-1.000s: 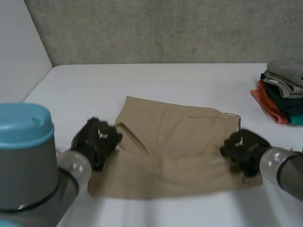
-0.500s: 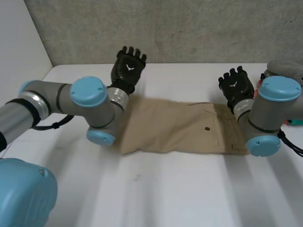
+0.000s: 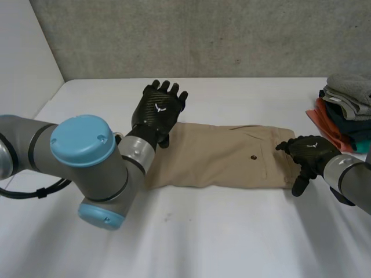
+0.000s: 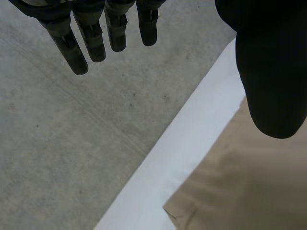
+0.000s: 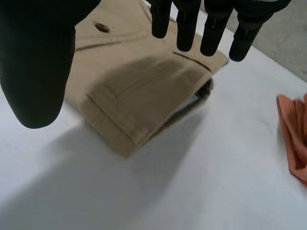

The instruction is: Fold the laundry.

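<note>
Tan trousers [image 3: 220, 156] lie folded in half as a long band across the middle of the white table [image 3: 232, 237]. My left hand [image 3: 157, 113] hovers open over the band's far left corner, fingers straight and spread. In the left wrist view its fingers [image 4: 79, 48] point past the trousers' corner [image 4: 235, 187] toward the wall. My right hand [image 3: 307, 152] is open at the band's right end, over the waistband. In the right wrist view the fingers [image 5: 187, 24] hang straight above the folded waistband [image 5: 139, 103], holding nothing.
A pile of folded clothes [image 3: 346, 113] stands at the table's right edge; its orange piece [image 5: 293, 136] lies just beyond the trousers' end. A grey wall [image 3: 203, 35] closes off the far side. Bare table stretches in front of the trousers.
The near half of the trousers was carried over onto the far half and let go. Both hands opened; the right hand then came back toward me to the band's right end.
</note>
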Tool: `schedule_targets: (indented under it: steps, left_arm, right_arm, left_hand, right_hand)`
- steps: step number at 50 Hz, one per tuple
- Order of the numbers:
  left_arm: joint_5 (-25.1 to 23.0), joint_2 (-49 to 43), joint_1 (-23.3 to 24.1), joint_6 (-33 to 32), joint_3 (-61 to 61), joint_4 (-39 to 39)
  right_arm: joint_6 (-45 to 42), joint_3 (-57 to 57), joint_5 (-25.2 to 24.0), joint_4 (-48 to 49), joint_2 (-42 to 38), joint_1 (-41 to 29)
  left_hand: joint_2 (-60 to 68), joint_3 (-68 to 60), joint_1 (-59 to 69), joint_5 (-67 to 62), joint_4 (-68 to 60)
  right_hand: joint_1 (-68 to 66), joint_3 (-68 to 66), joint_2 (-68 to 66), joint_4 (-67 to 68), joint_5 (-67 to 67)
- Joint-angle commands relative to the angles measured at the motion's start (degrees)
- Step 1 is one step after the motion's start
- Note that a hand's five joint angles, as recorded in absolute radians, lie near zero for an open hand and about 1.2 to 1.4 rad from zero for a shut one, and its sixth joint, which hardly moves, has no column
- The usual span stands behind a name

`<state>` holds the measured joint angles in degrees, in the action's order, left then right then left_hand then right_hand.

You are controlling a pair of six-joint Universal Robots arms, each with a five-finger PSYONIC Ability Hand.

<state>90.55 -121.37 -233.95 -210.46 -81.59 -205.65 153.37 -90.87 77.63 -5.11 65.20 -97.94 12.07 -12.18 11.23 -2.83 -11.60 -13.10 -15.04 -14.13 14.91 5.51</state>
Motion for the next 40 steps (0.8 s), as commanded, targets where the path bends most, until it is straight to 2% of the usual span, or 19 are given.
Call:
schedule_targets:
  steps: [1,3,5,6,7,14,18,21,22,26,29,30,31,33,34,37,40]
  left_arm:
    - [0.0,-0.3,-0.5,0.9,-1.1,-0.2]
    - [0.1,-0.3,-0.5,1.1,-1.0,-0.3]
    - [0.2,-0.3,-0.5,1.4,-1.0,-0.3]
    - [0.2,-0.3,-0.5,1.5,-1.0,-0.2]
    - [0.2,-0.3,-0.5,1.7,-1.0,-0.3]
    - [0.5,1.0,-0.5,3.0,-1.3,0.3]
    - [0.5,2.8,-0.4,3.5,-1.9,0.5]
    - [0.4,5.1,-0.5,4.3,-3.4,0.5]
    - [0.4,5.7,-0.5,4.5,-3.7,0.5]
    - [0.4,8.9,-0.9,6.1,-5.8,0.5]
    - [0.3,10.7,-1.8,7.2,-6.8,0.4]
    - [0.4,11.0,-2.0,7.6,-7.0,0.4]
    - [0.4,11.3,-2.1,8.0,-7.2,0.4]
    - [0.4,11.9,-2.7,9.1,-7.4,0.4]
    - [0.4,12.2,-2.7,9.4,-7.5,0.4]
    - [0.5,12.7,-3.1,10.3,-7.8,0.4]
    - [0.5,13.1,-3.7,10.6,-8.2,0.3]
  right_arm:
    - [0.3,-0.9,0.0,9.4,-4.5,0.3]
    - [0.3,-0.5,-0.1,9.7,-5.6,0.2]
    - [0.1,-0.4,-0.1,9.9,-6.7,0.2]
    - [-0.1,-0.3,-0.1,9.8,-6.8,0.2]
    - [0.0,-0.4,-0.2,9.8,-6.9,0.2]
    - [0.2,-1.9,-0.9,9.8,-5.3,3.2]
    - [-1.9,-2.4,-1.9,8.5,-0.7,7.6]
    - [-7.5,-2.1,-2.3,6.3,1.7,11.0]
    - [-11.8,-1.8,-2.1,5.2,2.2,12.9]
    - [-22.0,-0.6,-2.1,4.8,2.7,15.1]
    - [-27.4,1.1,-2.2,5.9,2.7,12.1]
    - [-27.9,1.9,-2.3,6.5,2.7,9.8]
    - [-27.7,3.6,-2.5,8.0,2.5,4.6]
    - [-27.7,4.6,-2.9,9.8,2.4,1.0]
    - [-27.8,5.2,-4.1,12.4,2.4,-3.4]
    - [-28.3,5.1,-7.2,16.7,1.8,-8.8]
    - [-28.7,4.6,-12.7,21.2,-0.9,-15.5]
  left_hand:
    - [-2.1,2.2,-1.2,2.8,1.6]
    - [-2.1,2.2,-1.2,2.8,1.6]
    - [-2.1,2.2,-1.2,2.8,1.6]
    - [-2.1,2.2,-1.2,2.8,1.6]
    - [-2.1,2.2,-1.2,2.8,1.6]
    - [-2.1,2.2,-1.2,2.8,1.6]
    - [-2.1,2.2,-1.2,2.8,1.6]
    - [-2.1,2.2,-1.2,2.8,1.6]
    - [-2.1,2.2,-1.2,2.8,1.6]
    - [-2.1,2.2,-1.2,2.8,1.6]
    - [-2.1,2.2,-1.2,2.8,1.6]
    - [-2.1,2.2,-1.2,2.8,1.6]
    - [-2.1,2.2,-1.2,2.8,1.6]
    - [-2.1,2.2,-1.2,2.8,1.6]
    - [-2.1,2.2,-1.2,2.8,1.6]
    - [-2.1,2.2,-1.2,2.8,1.6]
    - [-2.1,2.2,-1.2,2.8,1.6]
  right_hand:
    - [-13.1,-11.2,-12.1,11.3,10.7]
    - [-23.7,-21.7,-22.6,21.9,21.3]
    - [-40.0,-38.0,-39.0,38.2,37.6]
    - [-50.0,-48.1,-49.0,48.2,47.6]
    - [-66.7,-64.8,-65.7,64.9,64.3]
    - [-66.9,-65.0,-65.9,65.1,64.5]
    - [-66.9,-65.0,-65.9,65.1,64.5]
    - [-66.9,-65.0,-65.9,65.1,64.5]
    - [-66.9,-65.0,-65.9,65.1,64.5]
    - [-66.9,-65.0,-65.9,65.1,64.5]
    - [-66.9,-65.0,-65.9,65.1,64.5]
    - [-66.9,-65.0,-65.9,65.1,64.5]
    - [-66.9,-65.0,-65.9,65.1,64.5]
    - [-66.9,-65.0,-65.9,65.1,64.5]
    - [-66.9,-65.0,-65.9,65.1,64.5]
    - [-66.9,-65.0,-65.9,65.1,64.5]
    - [-66.9,-65.0,-65.9,65.1,64.5]
